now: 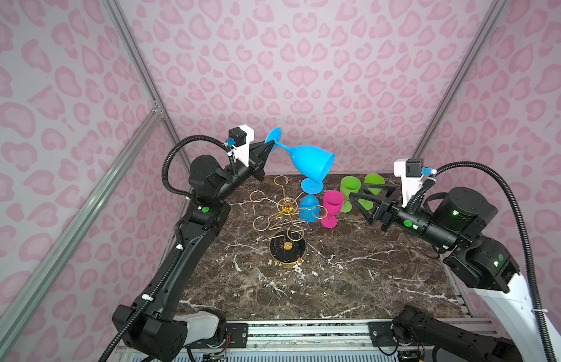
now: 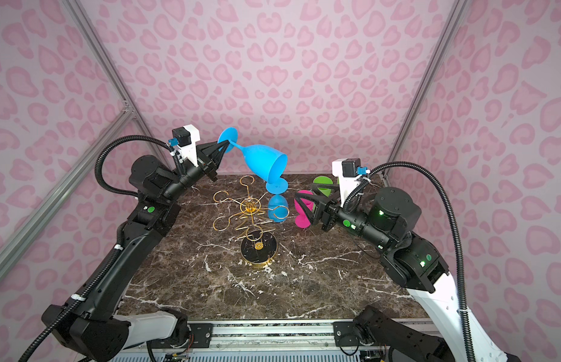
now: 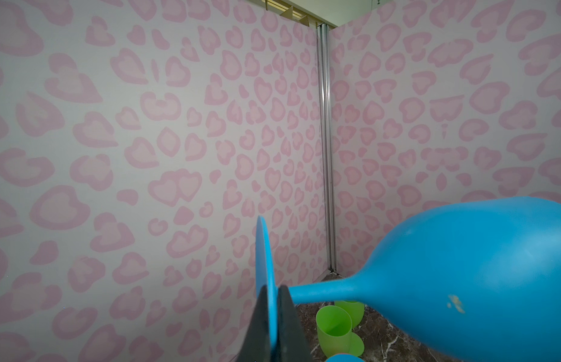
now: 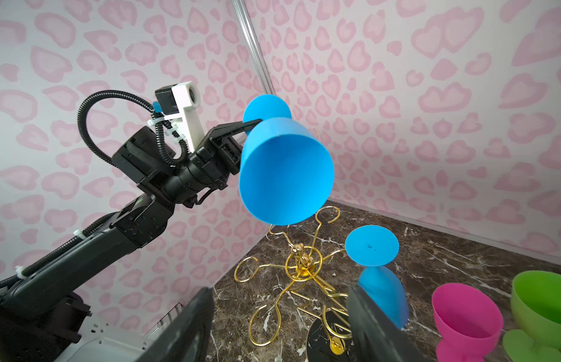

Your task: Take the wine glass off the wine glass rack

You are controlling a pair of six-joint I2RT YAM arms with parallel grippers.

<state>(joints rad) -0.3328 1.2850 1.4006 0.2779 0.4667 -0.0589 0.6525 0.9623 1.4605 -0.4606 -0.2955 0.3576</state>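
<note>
Now clamps the blue wine glass (image 1: 307,156) by its foot in left gripper (image 1: 272,143) jaws, clear of the wine glass rack (image 1: 287,206), bowl pointing toward right gripper (image 1: 360,209), jaws spread, empty.

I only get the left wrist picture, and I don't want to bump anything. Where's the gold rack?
Observer: The wine glass rack stands on the table, lower than the blue glass in your left hand, and clear of it.
Operator: Is another glass on it?
Observer: Yes, a second blue glass hangs upside down from one arm.
Operator: What's my other hand doing?
Observer: The right hand is open and empty, high above the table.
</note>
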